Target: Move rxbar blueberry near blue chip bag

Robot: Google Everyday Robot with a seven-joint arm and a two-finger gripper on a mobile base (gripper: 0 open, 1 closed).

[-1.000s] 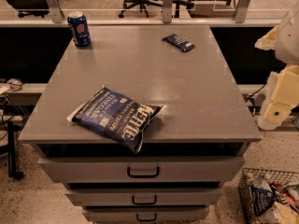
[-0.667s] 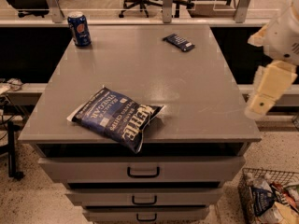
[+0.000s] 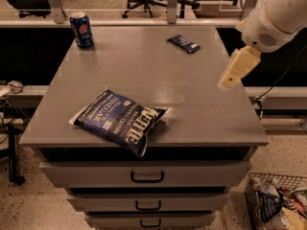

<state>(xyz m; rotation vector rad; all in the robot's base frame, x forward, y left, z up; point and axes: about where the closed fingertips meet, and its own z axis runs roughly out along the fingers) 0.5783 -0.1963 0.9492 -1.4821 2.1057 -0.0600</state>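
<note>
Hovering above the right edge of the smooth grey metal counter, the blocky cream plastic gripper is hanging with its jaws fully open. The small flat dark-blue wrapped rxbar blueberry is lying at the far side, well apart from the large crinkly blue chip bag near the front edge.

Arm: a bulky white rounded plastic arm had visible joint seams.
Gripper: a pale cream blocky gripper was at upper right.
</note>
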